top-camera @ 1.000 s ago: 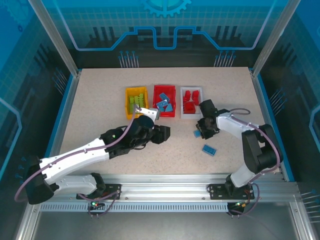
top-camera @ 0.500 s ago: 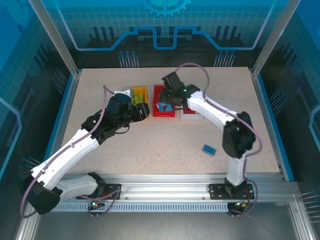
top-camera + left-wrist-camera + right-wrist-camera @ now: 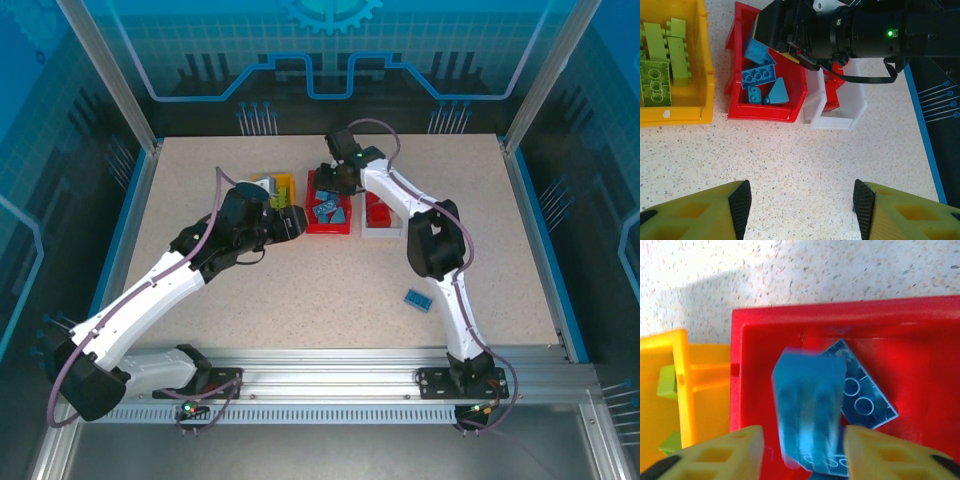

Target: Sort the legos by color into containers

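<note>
Legos are nearly all binned: one blue lego (image 3: 419,298) lies alone on the bench (image 3: 330,300), nearest the arm bases and well apart from the containers. Farther in, the left end effector (image 3: 802,200) has moved up near the yellow bin (image 3: 705,75) and hovers released, with nothing between its fingers. Beyond it, the right end effector (image 3: 804,440) has swung from the bench by the white bin (image 3: 855,107) to above the red bin (image 3: 747,390). Its fingers stand parted and a blurred blue brick (image 3: 807,405) seems to be dropping onto the blue ones there — so I judge that piece sorted and the stray next. Green legos (image 3: 655,75) sit in yellow, red legos (image 3: 834,95) in white. The bench is speckled beige — aluminium posts (image 3: 110,75) and blue patterned panels (image 3: 330,50) stand behind
</note>
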### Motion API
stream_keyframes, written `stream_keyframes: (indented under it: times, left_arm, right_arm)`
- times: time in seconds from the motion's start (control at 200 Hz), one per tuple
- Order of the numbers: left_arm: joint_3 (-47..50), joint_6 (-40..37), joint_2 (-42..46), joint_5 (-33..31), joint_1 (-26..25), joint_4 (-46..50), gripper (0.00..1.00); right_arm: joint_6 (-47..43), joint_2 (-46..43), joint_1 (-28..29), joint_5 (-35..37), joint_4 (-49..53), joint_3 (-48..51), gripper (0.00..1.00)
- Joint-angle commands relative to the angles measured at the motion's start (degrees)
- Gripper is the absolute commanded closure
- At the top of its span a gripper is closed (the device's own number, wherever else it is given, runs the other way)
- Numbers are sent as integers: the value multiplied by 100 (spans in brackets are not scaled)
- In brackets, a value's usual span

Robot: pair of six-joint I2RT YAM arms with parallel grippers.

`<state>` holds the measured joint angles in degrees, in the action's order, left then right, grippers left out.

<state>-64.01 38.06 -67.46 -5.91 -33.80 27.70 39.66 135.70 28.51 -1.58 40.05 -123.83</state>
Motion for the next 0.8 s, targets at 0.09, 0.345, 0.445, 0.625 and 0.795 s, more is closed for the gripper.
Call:
stream_keyframes:
  times: [0.09,0.345,0.445,0.625,0.795]
  left_arm:
    - [126,175,-32,284,-15,-177,40]
    - [-33,35,-454,220,-676,-248,38]
    - [91,11,-580,292,-975,-530,38]
    - [450,-48,-993,439,-1763,-1182,38]
    - [804,215,-1299,410,-2219,-1579,38]
  right_arm:
    - [24,-1013,127,40,-94,607,41]
    - [-240,-3074,379,1105,-261,2184,45]
    - [-265,-4129,500,1676,101,3316,45]
    - [672,-6036,786,2556,1194,5861,32]
    - [2482,-7546,853,1857,1469,8005,21]
